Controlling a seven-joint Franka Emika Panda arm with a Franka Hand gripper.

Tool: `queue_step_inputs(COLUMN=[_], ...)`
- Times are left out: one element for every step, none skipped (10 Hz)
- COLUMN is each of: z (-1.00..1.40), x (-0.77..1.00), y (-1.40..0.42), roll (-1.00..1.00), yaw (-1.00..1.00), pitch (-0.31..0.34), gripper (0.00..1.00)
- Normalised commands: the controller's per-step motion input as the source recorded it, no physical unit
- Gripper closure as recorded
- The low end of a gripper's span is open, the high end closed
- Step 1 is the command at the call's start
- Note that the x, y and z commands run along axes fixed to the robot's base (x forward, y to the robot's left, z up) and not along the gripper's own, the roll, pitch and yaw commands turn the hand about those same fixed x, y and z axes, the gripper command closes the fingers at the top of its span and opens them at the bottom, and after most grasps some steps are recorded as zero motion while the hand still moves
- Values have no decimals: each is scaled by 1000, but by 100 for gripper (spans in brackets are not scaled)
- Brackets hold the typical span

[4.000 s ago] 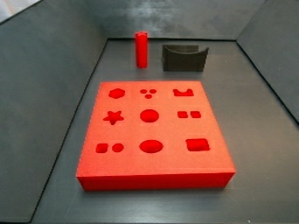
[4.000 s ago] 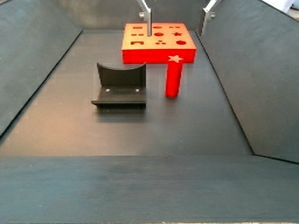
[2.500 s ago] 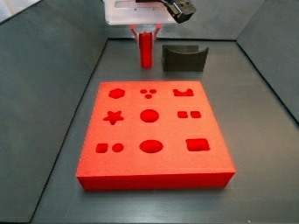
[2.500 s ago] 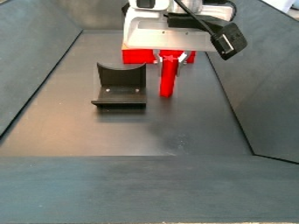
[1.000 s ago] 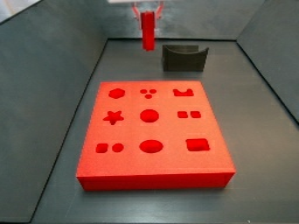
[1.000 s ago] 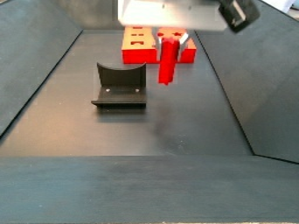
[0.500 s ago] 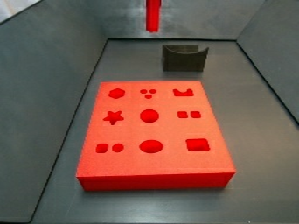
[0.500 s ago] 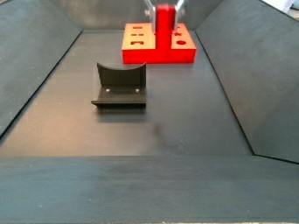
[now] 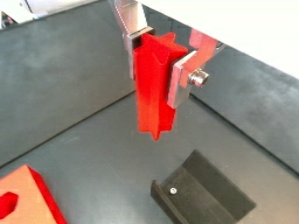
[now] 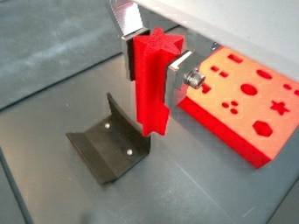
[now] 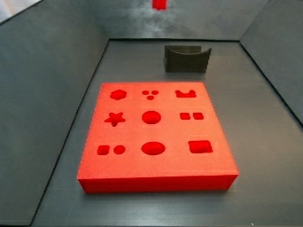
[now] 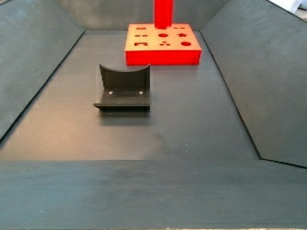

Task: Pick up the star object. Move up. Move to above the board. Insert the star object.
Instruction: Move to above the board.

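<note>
Now you've got the star object [image 9: 153,83] clamped upright between the gripper [image 9: 162,54]'s silver fingers [image 10: 180,72], pads pressed on its flanks near the top, so most of its length hangs free below for the insertion. Both wrist views show it clear of the floor; in a side view only its lower end [image 12: 163,11] peeks in at the upper edge, so you're carrying it high. That height looks like your clearance: the fixture [image 10: 110,141] sits below and beside the peg, and the board [image 11: 155,133] lies well apart, nothing in its recesses. Your target, the star recess [image 11: 115,119], is open. Keeping the peg vertical should let its points line up once you're over it.
</note>
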Motion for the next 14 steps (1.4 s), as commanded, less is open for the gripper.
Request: queue_step_inputs(z=[969,790,615,382,210,73,67,76,74,79,85,96,103,118], x=[102,77,54,35,28,-111,-109,-113,-110,-108,-109,-106,-105,-94], y=[-81,-59,-40,-24,-20,-1000,-1000,-1000,-1000,-1000,-1000,-1000,-1000,-1000], roll=[94,88,83,76,71,37,37,28,-2,-9,-14,-17,-7,1], yaw=[31,33,34,34,34,-501,-488,-288,-164,-56,-40,-17,-7,1], pitch=[105,105,102,98,96,166,155,100,76,53,51,48,51,58], gripper=[100,100,100,100,100,100,100,100,100,100,100,100,100,100])
